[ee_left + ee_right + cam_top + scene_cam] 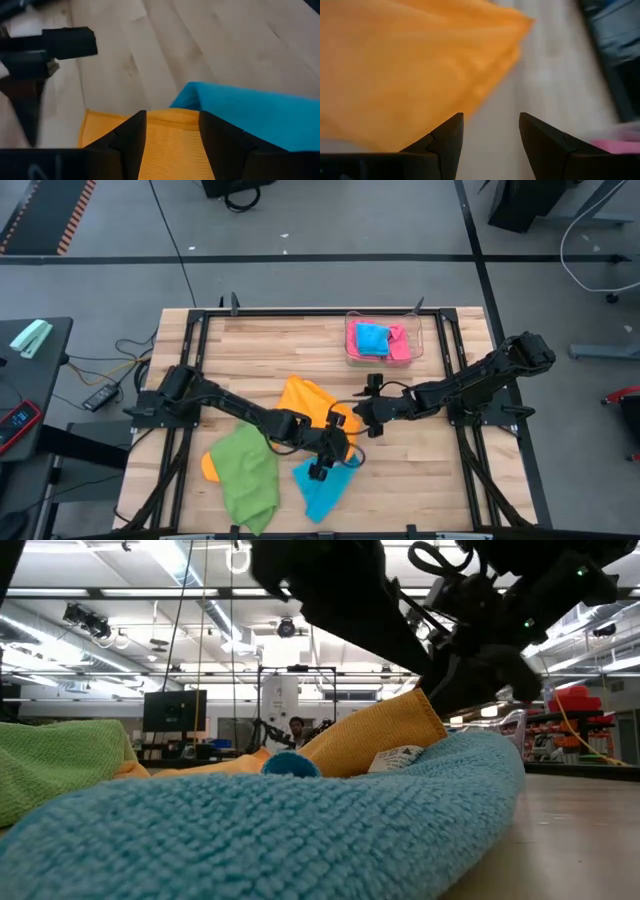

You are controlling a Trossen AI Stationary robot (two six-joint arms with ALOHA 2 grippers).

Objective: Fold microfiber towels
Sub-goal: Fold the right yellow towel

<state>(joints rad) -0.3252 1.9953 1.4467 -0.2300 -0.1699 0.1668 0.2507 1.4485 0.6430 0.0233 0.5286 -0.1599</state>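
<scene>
**Both arms meet over the orange towel**

On the wooden table lie a green towel, an orange towel and a blue towel. The left gripper is part open above the orange cloth, holding nothing. The right gripper hovers with fingers parted, holding nothing, beside that towel's corner.

Even, bright illumination is provided by ceiling lights. The right wrist view is blurred throughout. The blue towel is rendered soft at close range.
</scene>
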